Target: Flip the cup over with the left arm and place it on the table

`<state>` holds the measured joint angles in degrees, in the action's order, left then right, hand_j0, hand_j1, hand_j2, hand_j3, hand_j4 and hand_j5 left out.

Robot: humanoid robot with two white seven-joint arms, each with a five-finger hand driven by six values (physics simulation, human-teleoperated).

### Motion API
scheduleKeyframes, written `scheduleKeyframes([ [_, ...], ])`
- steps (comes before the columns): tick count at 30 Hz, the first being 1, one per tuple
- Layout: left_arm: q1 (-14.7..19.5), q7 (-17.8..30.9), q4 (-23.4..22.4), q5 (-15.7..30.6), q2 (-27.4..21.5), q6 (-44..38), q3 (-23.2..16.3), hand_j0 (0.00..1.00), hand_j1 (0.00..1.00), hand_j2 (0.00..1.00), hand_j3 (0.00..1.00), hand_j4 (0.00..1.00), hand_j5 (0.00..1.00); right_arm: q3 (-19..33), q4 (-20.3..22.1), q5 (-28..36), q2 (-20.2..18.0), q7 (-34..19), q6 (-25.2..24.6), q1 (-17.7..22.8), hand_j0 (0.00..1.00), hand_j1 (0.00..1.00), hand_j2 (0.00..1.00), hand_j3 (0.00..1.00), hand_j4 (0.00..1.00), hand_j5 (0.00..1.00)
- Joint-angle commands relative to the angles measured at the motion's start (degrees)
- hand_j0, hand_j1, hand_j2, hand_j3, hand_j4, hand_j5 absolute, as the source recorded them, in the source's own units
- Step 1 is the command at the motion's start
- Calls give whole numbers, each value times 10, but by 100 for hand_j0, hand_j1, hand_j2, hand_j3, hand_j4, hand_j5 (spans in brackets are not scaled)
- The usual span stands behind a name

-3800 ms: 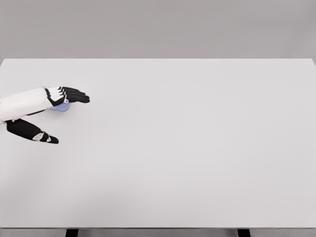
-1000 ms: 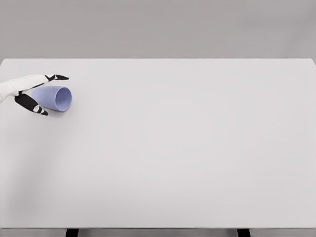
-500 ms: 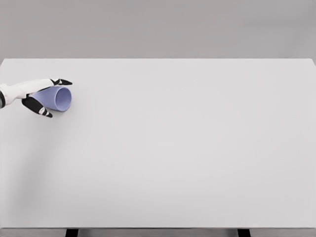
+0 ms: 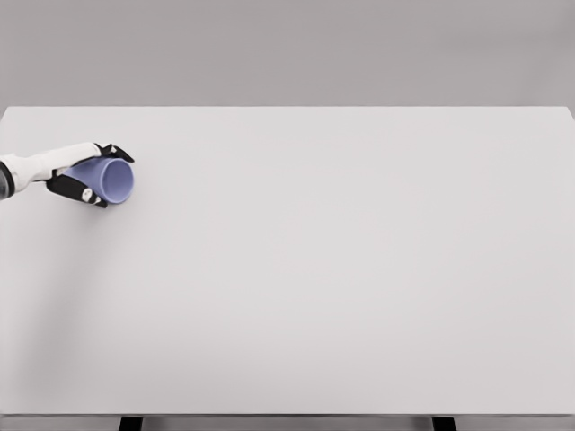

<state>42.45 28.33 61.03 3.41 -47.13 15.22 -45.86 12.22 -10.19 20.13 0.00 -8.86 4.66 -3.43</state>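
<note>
A lavender-blue cup (image 4: 111, 179) lies on its side at the far left of the white table (image 4: 341, 269), its open mouth facing right. My left hand (image 4: 88, 172) comes in from the left edge and wraps the cup's body: the fingers (image 4: 115, 151) lie over its top and the thumb (image 4: 83, 192) presses in from below. The cup's base is hidden behind the hand. The right arm is nowhere in the head view.
The table's left edge runs close beside the hand, and its far edge (image 4: 287, 108) lies a short way behind the cup. A plain grey wall stands beyond.
The thumb has swung up from below and the fingers have curled down, closing the hand around the cup. The cup has shifted slightly right and tilted a little.
</note>
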Motion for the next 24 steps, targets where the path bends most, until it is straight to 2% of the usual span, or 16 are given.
scheduleKeyframes([
  [1,0,1,17,46,-2,5,0,55,55,55,55,55,55,0,0,0,0,0,0,0,100,100,100,100,100,100],
  [3,-4,0,51,94,-7,6,0,55,55,55,55,55,55,0,0,0,0,0,0,0,100,100,100,100,100,100],
  [10,-9,-4,64,213,-2,17,-2,52,52,52,52,52,52,0,0,0,0,0,0,0,100,100,100,100,100,100],
  [12,-18,-5,64,287,0,17,-2,50,50,50,50,50,50,0,0,0,0,0,0,0,100,100,100,100,100,100],
  [15,-20,-5,64,366,12,11,-2,50,50,50,50,50,50,0,0,0,0,0,0,0,100,100,100,100,100,100],
  [16,-27,-5,64,408,16,9,-3,50,50,50,50,50,50,0,0,0,0,0,0,0,100,100,100,100,100,100],
  [19,-29,-6,64,484,23,1,-24,50,50,50,50,50,50,0,0,0,0,0,0,0,100,100,100,100,100,100],
  [24,-53,-5,62,600,65,-14,-27,51,51,51,51,51,51,0,0,0,0,0,0,0,100,100,100,100,100,100],
])
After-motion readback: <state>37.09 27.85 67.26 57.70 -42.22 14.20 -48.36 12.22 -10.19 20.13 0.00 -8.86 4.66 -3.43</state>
